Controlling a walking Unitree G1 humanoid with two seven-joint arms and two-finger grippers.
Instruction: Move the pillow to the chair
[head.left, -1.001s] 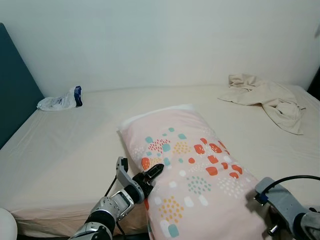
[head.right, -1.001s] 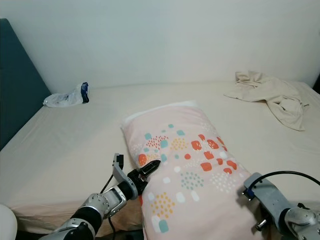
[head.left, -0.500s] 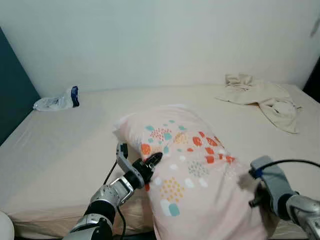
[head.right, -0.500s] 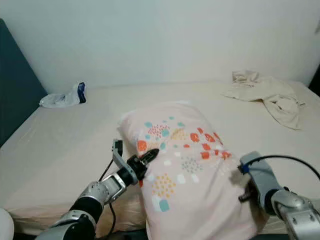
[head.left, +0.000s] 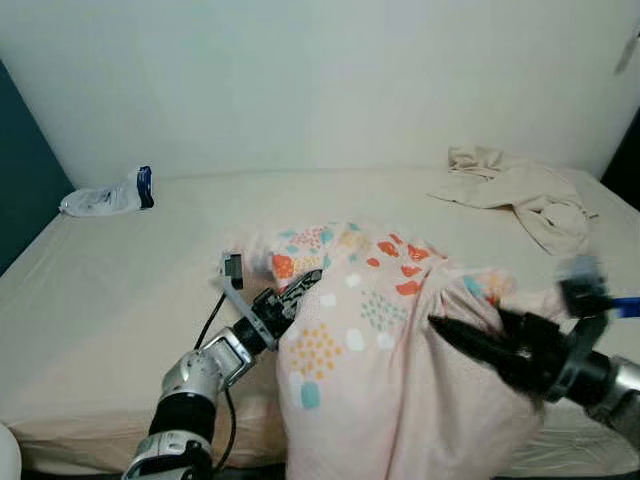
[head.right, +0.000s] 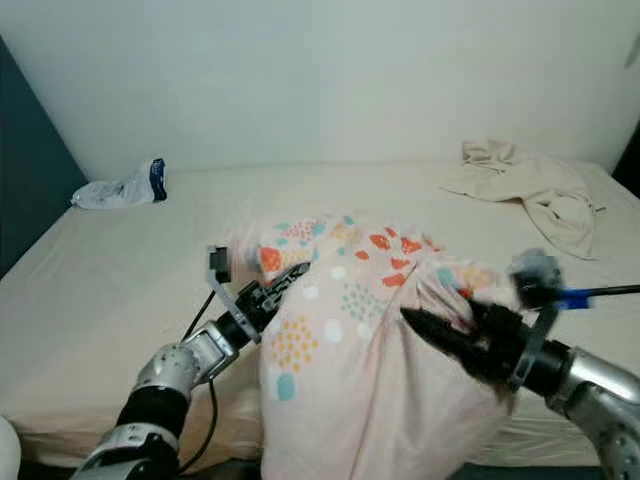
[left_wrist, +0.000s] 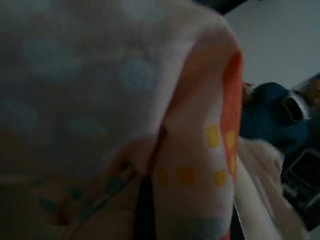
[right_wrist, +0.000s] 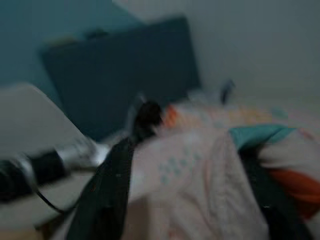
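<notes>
Together, our two hands had the pillow between them. Our left hand was pinched shut on a fold of the pillow's near edge, its black fingers buried in the fabric; the left wrist view showed cloth bunched right against the lens, which fits a firm grip. Our right hand came in from the opposite side, its long fingers wide apart, with a gathered ridge of the pillowcase between them. We judged the two-sided hold was chosen because the pillow was bulky and limp: a single pinch would have let it sag and swing.

The pillow itself was raised at the front edge of the bed, its lower end drooping over the mattress side while the upper end humped between our hands. Farther back on the bed lay a crumpled beige cloth and, near the dark headboard, a plastic bag, both well apart from our work. A white chair was partly visible at the left, beside the bed, and we judged the carry lay ahead.
</notes>
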